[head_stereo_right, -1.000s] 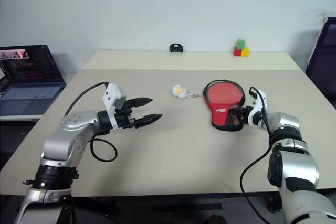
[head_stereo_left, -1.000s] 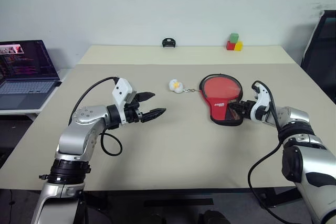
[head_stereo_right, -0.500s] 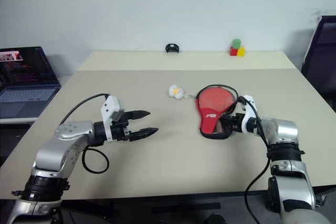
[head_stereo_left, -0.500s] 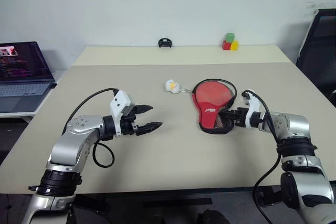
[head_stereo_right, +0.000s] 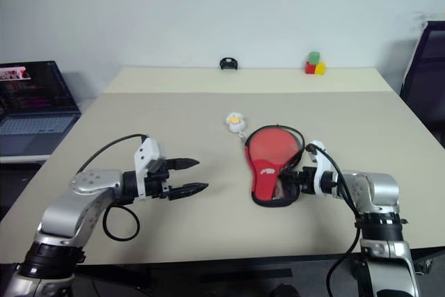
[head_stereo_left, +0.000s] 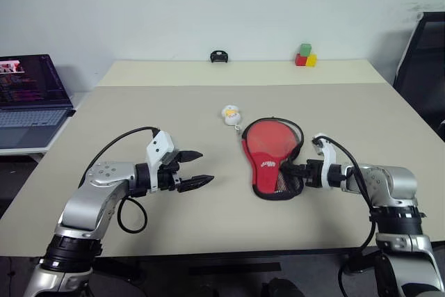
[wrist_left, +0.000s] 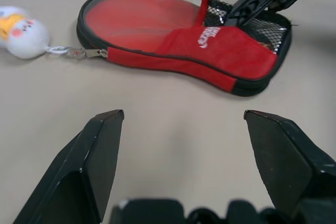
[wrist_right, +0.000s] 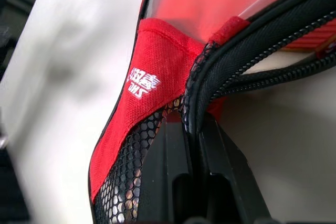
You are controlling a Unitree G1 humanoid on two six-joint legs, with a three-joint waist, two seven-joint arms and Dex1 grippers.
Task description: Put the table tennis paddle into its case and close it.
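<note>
The case (head_stereo_left: 266, 172) lies flat on the table, red fabric with white lettering, a mesh pocket and a black zipper edge. The table tennis paddle (head_stereo_left: 268, 137) sits inside it; its round red face shows in the case's round end, and the red fabric hides its handle. My right gripper (head_stereo_left: 290, 170) is shut on the case's black edge (wrist_right: 195, 90) beside the mesh pocket. My left gripper (head_stereo_left: 206, 167) hovers open over bare table to the left of the case, pointing toward it, with nothing between its fingers (wrist_left: 102, 156).
A small white and yellow plush (head_stereo_left: 231, 113) hangs by a chain from the case's zipper. A laptop (head_stereo_left: 28, 95) stands on a side table at the left. A small black object (head_stereo_left: 219, 56) and coloured blocks (head_stereo_left: 304, 55) sit at the table's far edge. A black chair (head_stereo_left: 424, 53) stands at the right.
My right gripper closed on the case's edge and dragged it nearer and to the left, the plush trailing. My left gripper drew back and sank a little. The camera shifted early on.
</note>
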